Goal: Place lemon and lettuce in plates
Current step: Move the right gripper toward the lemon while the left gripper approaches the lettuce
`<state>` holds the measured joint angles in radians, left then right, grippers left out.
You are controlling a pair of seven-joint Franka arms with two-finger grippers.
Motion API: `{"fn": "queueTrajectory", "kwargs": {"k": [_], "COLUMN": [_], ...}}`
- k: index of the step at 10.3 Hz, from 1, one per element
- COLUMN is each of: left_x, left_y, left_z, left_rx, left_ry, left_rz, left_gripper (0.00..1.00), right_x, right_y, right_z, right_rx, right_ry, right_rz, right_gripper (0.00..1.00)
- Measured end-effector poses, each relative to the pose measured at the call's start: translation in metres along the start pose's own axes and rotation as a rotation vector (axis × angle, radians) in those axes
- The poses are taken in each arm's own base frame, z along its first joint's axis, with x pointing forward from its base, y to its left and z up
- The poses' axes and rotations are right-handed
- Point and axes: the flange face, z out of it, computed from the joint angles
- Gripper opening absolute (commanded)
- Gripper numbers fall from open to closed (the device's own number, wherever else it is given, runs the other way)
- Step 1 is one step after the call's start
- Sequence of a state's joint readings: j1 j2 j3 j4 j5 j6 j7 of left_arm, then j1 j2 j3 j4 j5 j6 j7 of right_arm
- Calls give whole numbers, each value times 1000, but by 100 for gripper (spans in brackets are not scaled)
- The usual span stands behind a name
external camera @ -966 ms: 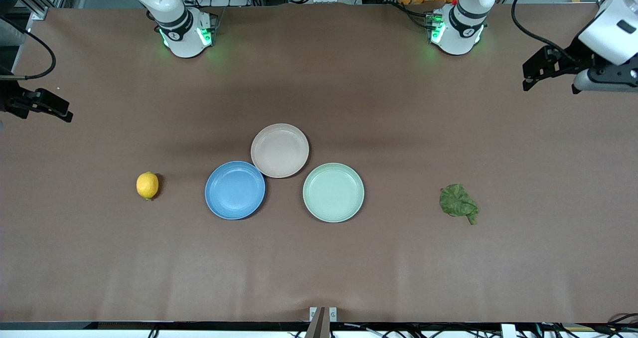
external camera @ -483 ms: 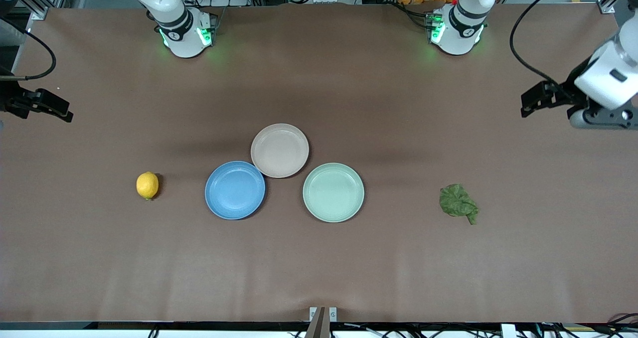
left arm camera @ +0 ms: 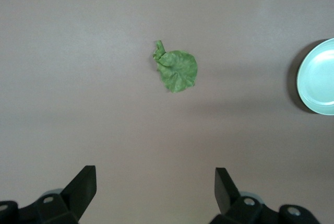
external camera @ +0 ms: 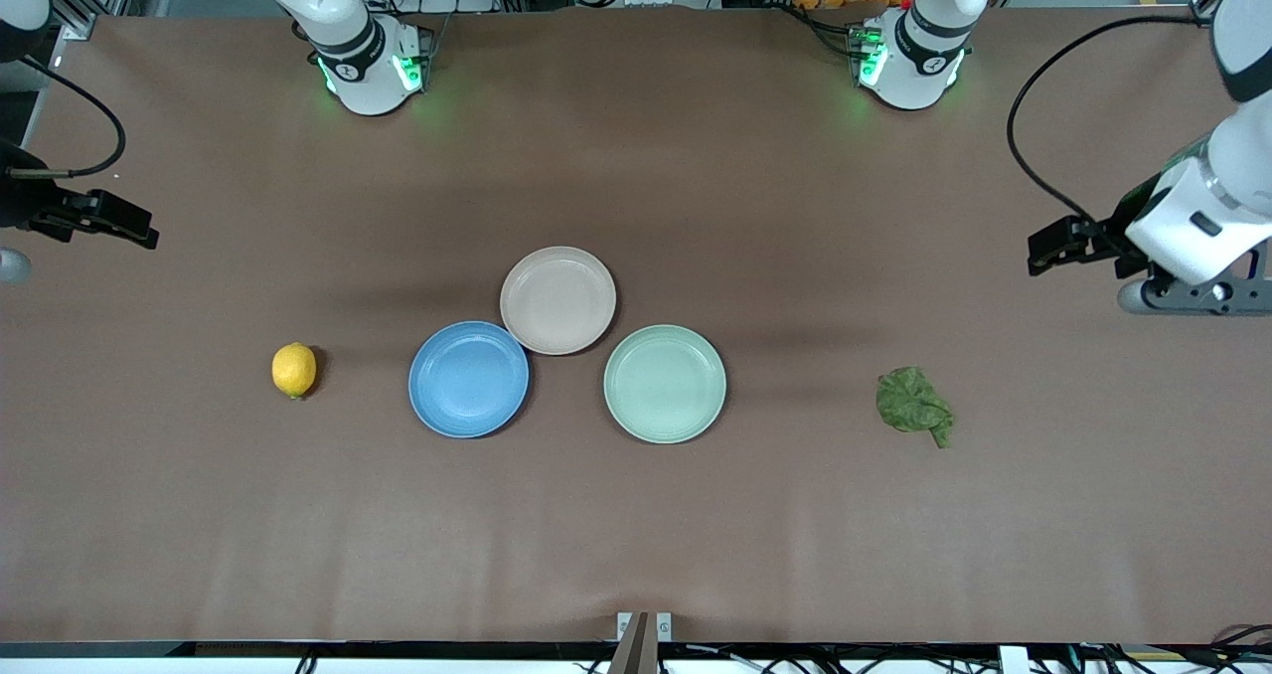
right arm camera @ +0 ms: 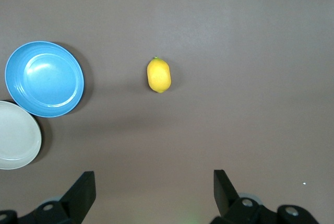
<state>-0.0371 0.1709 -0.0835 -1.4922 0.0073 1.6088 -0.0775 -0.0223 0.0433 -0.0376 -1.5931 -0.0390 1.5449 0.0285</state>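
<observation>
nothing is lifted yet; both arms hang high over the two short ends of the table (external camera: 636, 535), each with its jaws spread wide and holding nothing. the right gripper (right arm camera: 154, 192) is over the edge at the right arm's end, and the lemon (external camera: 294, 370) lies on the bare table toward that end, well apart from the blue plate (external camera: 468, 379). the left gripper (left arm camera: 155, 190) is over the edge at the left arm's end, with the lettuce (external camera: 913, 404) flat on the table toward that end, its stem pointing to the front edge. the beige-pink plate (external camera: 557, 299) touches the blue one and sits nearer the bases' edge; the mint-green plate (external camera: 665, 384) lies between those two and the lettuce

to do the approach well, i judge each arm should centre over its own item before dropping. the lemon is round and may roll, so the fingers should straddle its narrow middle. the leaf is thin and limp, so the fingertips need to come right down to the tabletop and pinch a raised wrinkle or the stem. the lettuce must travel past the mint-green plate to reach the beige-pink one
</observation>
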Motion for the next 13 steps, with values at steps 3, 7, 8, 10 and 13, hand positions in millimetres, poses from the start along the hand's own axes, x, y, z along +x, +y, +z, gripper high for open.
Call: {"fn": "queueTrajectory", "kwargs": {"k": [3,7,8,10,13], "left_x": [27,54,59,67,78], "left_y": [-3,-23,-27,-30,-30], "left_z": [42,90,99,118,163], "left_rx": [-6,-14,-16,-18,-24], "left_ry": [-12,-20,-16,-17,11], "left_rz": [-7,-39,-46,-65,-90], "left_gripper": [100,100,100,100,100], "right_x": [13,16,17,25,38], "right_y": [-2,-2,-2,-6,1], "right_z": [27,33,33,43,73], "right_rx": [-3,-3,-2,27,44], "right_ry": [-54,-65,-65,-60,-75], "right_rz": [-2,-2,-2,-1,18], "right_gripper": [100,100,100,100,100]}}
